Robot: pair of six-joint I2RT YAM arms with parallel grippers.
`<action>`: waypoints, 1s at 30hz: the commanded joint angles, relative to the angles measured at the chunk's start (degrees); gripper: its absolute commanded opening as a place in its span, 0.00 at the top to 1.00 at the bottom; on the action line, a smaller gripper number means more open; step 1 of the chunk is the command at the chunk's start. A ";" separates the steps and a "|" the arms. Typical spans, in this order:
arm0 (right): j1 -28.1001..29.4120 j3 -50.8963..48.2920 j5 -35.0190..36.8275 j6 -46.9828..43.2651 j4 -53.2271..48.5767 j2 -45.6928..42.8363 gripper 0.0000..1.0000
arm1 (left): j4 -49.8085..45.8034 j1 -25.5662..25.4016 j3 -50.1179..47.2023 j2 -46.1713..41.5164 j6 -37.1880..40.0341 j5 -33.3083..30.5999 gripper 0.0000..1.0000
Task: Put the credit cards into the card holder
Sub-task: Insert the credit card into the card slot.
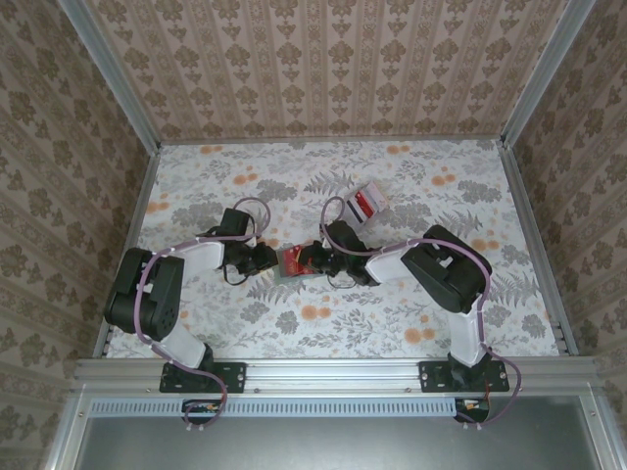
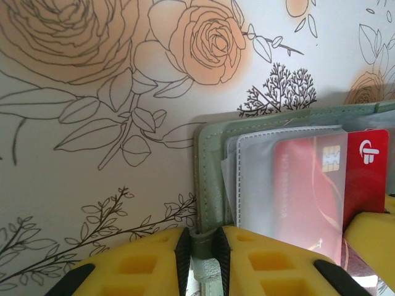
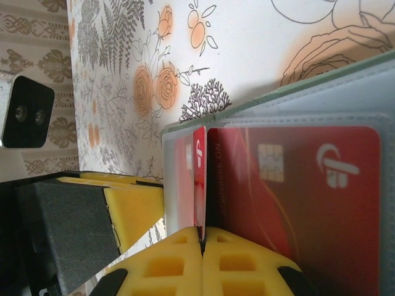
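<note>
nearest the arm bases, the left hand (image 2: pixel 202 256) has its yellow fingers closed to a narrow gap on the grey-green edge of the card holder (image 2: pixel 210 160). this looks meant to pin the open wallet flat on the table (image 1: pixel 392 313) so it cannot slide while a card is pushed in. facing it from the other side, the right hand (image 3: pixel 202 246) is pressed fully shut on a red card (image 3: pixel 199 179). the card is gripped by its near end and seen almost edge-on from the wrist, so its free end points straight ahead into the holder. that end is already well inside a clear pocket, with more than half the card covered. just beside it a second red card (image 3: pixel 296 203) lies flat under the clear sleeve, apparently already seated. from above, the two hands meet over the holder (image 1: pixel 292 262) in the middle of the table, the left hand (image 1: pixel 266 259) touching its left side and the right hand (image 1: pixel 328 259) its right. farther back, well apart from both hands, the loose cards (image 1: pixel 367 201) wait in a small red and white pile, so the task seems only partly done.
</note>
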 commanded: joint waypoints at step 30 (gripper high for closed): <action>2.13 11.69 9.82 -25.20 -37.80 -8.56 0.53 | 0.45 -1.83 -0.39 4.03 -0.02 1.68 0.76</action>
